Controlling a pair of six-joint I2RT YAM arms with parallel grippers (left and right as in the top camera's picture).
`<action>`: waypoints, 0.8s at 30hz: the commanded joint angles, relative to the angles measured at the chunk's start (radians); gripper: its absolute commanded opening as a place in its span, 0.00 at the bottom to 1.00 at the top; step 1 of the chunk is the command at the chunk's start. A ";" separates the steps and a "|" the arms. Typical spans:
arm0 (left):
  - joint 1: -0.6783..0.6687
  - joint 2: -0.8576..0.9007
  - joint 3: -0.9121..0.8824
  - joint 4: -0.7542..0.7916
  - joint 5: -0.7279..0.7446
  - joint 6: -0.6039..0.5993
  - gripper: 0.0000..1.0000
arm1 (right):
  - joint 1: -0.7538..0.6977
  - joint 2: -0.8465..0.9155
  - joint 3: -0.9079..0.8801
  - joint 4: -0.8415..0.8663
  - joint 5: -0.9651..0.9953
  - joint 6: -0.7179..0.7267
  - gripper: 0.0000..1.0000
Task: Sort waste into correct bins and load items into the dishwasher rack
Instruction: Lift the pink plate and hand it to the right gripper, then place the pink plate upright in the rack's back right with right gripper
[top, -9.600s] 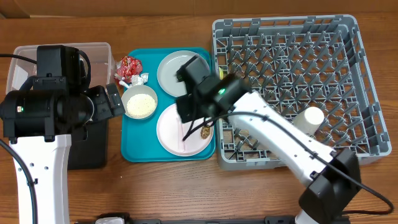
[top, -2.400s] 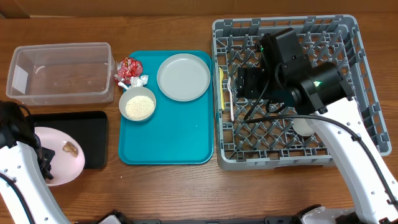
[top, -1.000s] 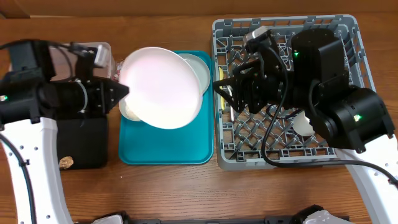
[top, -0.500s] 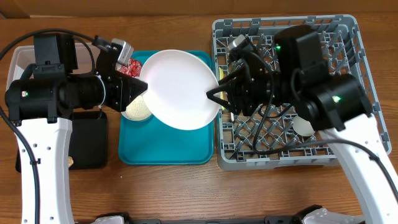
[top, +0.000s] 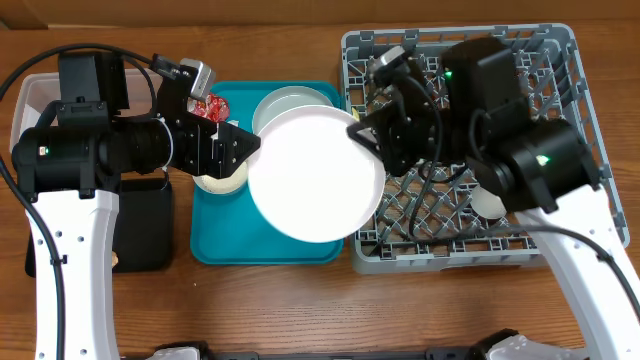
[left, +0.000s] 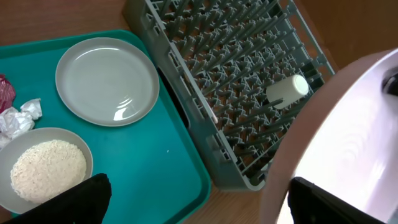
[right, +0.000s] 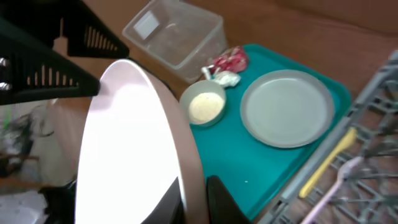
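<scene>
Overhead: right pincer (right: 194, 198) pinching pinkish-white plate (top: 315, 175); left pincer (top: 245, 150) spread; bowl (left: 50, 133) holds rice (left: 48, 169).

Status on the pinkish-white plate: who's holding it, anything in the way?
Right gripper shut on pinkish-white plate rim, plate held over teal tray. Left gripper open beside it. Dishwasher rack adjacent, holding white cup and yellow-handled utensil.

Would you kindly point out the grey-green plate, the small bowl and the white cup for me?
grey-green plate (left: 107, 81), left wrist view, middle of its flat face.
small bowl (left: 46, 133), left wrist view, top of its rim.
white cup (left: 287, 91), left wrist view, its side wall.
</scene>
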 joint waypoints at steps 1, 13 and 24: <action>-0.006 -0.020 0.035 0.003 -0.021 -0.019 0.93 | -0.001 -0.066 0.016 -0.014 0.144 0.024 0.10; -0.006 -0.026 0.184 -0.147 -0.135 -0.034 0.85 | -0.198 -0.075 0.015 -0.053 0.899 0.159 0.10; -0.006 -0.053 0.360 -0.238 -0.135 -0.033 0.89 | -0.406 0.131 0.015 0.086 1.176 0.069 0.06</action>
